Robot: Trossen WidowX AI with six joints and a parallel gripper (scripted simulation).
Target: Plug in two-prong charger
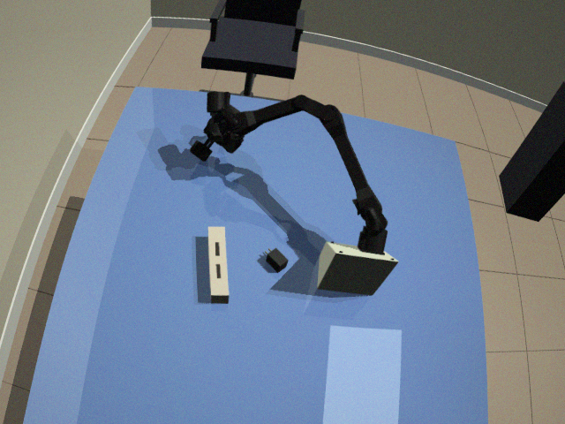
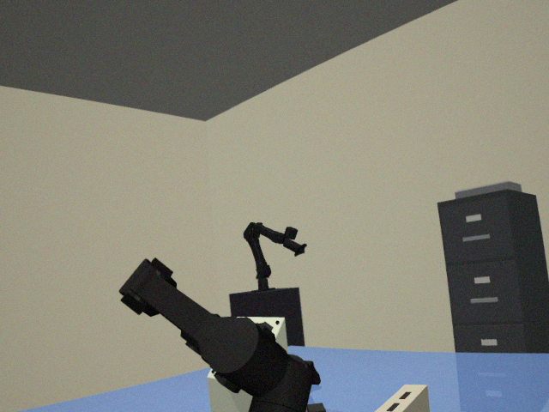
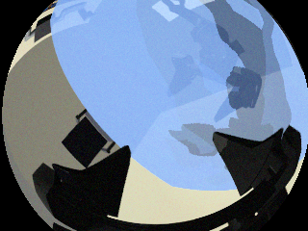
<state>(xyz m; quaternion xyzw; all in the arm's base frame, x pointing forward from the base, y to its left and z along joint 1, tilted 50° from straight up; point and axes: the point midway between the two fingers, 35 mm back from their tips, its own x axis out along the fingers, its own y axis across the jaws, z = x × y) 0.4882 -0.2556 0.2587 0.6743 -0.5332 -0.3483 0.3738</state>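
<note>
The dark charger (image 1: 277,260) lies on the blue table, its two prongs pointing up-left toward the power strip. A dark block at the bottom edge of the exterior camera looks like part of it. The cream power strip (image 1: 218,287) (image 2: 419,390) lies left of the charger in the top view, with two dark slotted outlets in its top. My gripper (image 3: 172,144) is open and empty, its fingers wide apart in the wrist view. In the top view it is above the table's far edge, well away from charger and strip; its fingers cannot be made out there.
A pale wedge-shaped block (image 1: 357,274) (image 2: 226,394) stands right of the charger, at the arm's base. An office chair (image 1: 251,45) (image 3: 85,141) stands beyond the table's far edge. A second arm (image 2: 256,252) on a dark stand and a filing cabinet (image 2: 483,266) are in the background.
</note>
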